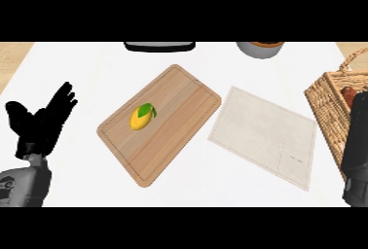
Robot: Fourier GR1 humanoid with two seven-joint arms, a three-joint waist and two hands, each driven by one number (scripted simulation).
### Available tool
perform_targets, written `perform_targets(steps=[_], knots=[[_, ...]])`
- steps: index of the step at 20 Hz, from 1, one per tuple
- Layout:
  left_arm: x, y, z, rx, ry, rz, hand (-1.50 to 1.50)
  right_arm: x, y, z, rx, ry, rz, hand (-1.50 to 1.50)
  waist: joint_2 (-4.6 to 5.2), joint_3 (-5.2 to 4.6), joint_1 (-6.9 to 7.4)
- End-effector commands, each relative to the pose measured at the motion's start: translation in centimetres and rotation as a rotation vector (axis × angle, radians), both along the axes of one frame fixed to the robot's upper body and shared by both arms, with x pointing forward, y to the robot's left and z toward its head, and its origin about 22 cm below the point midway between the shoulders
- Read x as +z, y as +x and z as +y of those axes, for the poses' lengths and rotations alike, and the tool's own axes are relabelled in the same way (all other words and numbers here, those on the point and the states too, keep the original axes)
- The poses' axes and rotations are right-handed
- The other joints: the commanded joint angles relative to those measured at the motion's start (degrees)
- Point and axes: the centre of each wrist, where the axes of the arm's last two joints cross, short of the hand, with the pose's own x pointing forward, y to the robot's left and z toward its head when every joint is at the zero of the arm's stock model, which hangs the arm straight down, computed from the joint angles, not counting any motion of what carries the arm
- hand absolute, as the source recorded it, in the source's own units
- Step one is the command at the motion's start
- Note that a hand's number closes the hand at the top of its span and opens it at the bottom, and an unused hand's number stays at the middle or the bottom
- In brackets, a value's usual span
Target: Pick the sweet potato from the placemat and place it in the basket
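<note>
The white table [86, 73] carries a rectangular light-wood cutting board [179, 92], lying at a slant near the table's middle. On the board's left half rests a small yellow fruit with green leaves [142, 117], a lemon or mango by its look. Just beside the board, toward the table's right side, lies a pale beige cloth placemat [266, 133], also slanted, its near corner close to the table's front edge; its surface is bare.

At the table's right edge stands a woven brown wicker basket [327, 104] with an arched handle. Inside it a small reddish-brown patch [348, 92] shows, which may be the sweet potato, though too little of it is visible to be sure.

The right hand [358, 109] reaches up along the right edge over the basket; only a dark strip of it is in view, and whether its fingers are spread or curled cannot be told. The left hand [45, 119] stands at the table's left edge, fingers straight and spread upward, thumb apart, holding nothing.

At the table's far edge sit a dark, flat object with a pale rim [159, 46] and a grey round bowl with brownish contents [260, 48], both cut off by the view.
</note>
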Motion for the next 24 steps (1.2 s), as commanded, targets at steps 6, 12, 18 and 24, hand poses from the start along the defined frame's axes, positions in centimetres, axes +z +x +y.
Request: perform_targets(steps=[6,12,18,24], knots=[[-0.4,-0.6,-0.6,0.014,-0.008,0.008,0.0,2.2,-3.6,-0.8,-0.146,-0.033,-0.381,-1.5,-0.26,0.0,-0.42],[-0.1,-0.5,-0.3,0.04,0.013,0.01,0.0,4.5,-9.2,1.0,-0.18,-0.006,-0.587,-1.5,-0.79,-0.03,-1.57],[-0.4,-0.7,0.5,0.018,0.012,0.013,0.0,2.7,-17.8,1.6,-0.138,0.043,-0.514,-1.5,-0.69,0.0,-1.5],[1.2,-0.1,1.3,0.042,-0.007,0.017,0.0,3.6,-25.3,4.1,-0.043,0.112,-0.455,-1.5,-0.91,0.03,-2.66]])
